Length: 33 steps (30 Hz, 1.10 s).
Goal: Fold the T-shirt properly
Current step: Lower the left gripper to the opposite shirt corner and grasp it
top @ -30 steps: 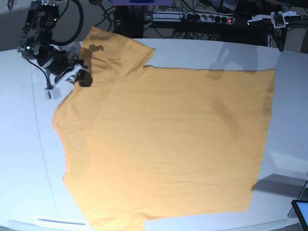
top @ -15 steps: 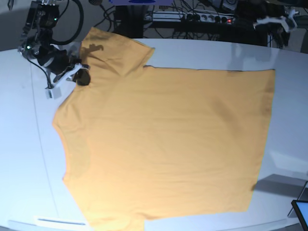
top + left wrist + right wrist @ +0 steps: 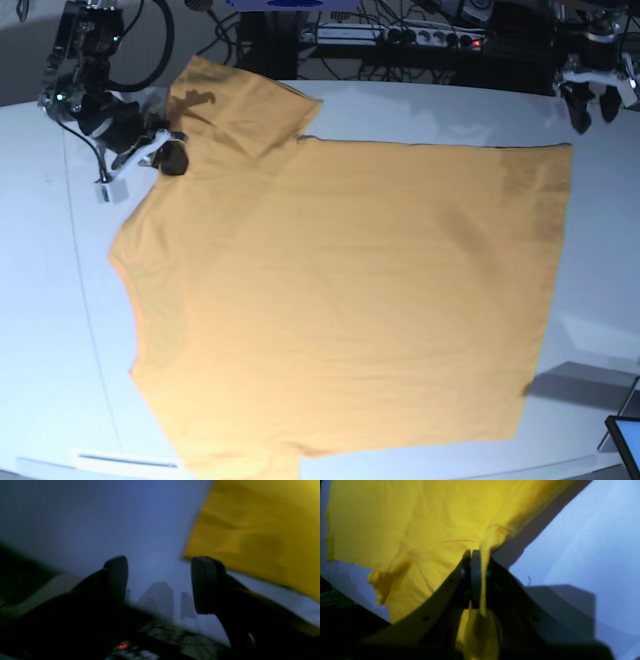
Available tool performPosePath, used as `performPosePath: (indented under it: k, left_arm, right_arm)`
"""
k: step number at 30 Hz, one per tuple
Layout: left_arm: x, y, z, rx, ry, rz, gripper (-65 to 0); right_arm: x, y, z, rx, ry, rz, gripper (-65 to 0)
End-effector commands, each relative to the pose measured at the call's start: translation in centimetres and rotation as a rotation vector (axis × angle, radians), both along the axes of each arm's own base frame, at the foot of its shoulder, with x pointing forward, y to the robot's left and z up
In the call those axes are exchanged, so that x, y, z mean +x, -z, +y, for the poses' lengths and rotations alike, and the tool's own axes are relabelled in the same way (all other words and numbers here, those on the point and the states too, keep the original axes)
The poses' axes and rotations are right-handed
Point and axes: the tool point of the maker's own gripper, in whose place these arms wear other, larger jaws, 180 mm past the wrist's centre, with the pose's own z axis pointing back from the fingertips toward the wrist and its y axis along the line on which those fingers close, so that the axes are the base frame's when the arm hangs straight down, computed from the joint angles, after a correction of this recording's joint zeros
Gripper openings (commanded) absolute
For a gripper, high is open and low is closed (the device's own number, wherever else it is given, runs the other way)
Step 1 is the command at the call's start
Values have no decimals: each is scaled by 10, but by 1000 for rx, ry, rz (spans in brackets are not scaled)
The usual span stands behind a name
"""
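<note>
Pale tabletop: T-shirt spread flat for folding; right claw pinches its shoulder, upper left; left claw released, upper right.

T-shirt lower sleeve cut off at base view's bottom edge; left wrist view motion-blurred; collar hidden.

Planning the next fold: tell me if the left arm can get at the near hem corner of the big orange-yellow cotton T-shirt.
Probably yes: the left gripper hangs open beside the orange-yellow cotton T-shirt, nothing between them.
</note>
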Motion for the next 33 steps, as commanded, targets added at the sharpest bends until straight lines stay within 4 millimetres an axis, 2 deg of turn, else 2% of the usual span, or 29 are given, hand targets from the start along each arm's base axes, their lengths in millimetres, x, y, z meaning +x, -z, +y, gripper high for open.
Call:
performPosePath:
  k: [1, 7, 11, 15, 19, 24, 33]
  left_arm:
    - [12, -11, 2, 6, 26, -26, -254]
    - [30, 3, -3, -43, 44, 47, -254]
    - [25, 15, -9, -81, 25, 79, -254]
    - [4, 28, 0, -121, -52, 133, -254]
    - [3, 37, -2, -169, -19, 156, -254]
    - [-2, 44, 11, -205, -57, 169, -254]
    - [14, 48, 4, -236, -38, 182, -254]
  right_arm:
    - [6, -7, -2, 1, -1, -34, -649]
    - [6, -8, -4, -8, -4, -34, -649]
    - [6, -8, -6, -12, -6, -34, -649]
    - [6, -8, -7, -13, -3, -34, -649]
    - [6, -8, -6, -13, -4, -35, -649]
    - [7, -8, -6, -13, -4, -37, -649]
    - [7, -9, -6, -12, -6, -38, -649]
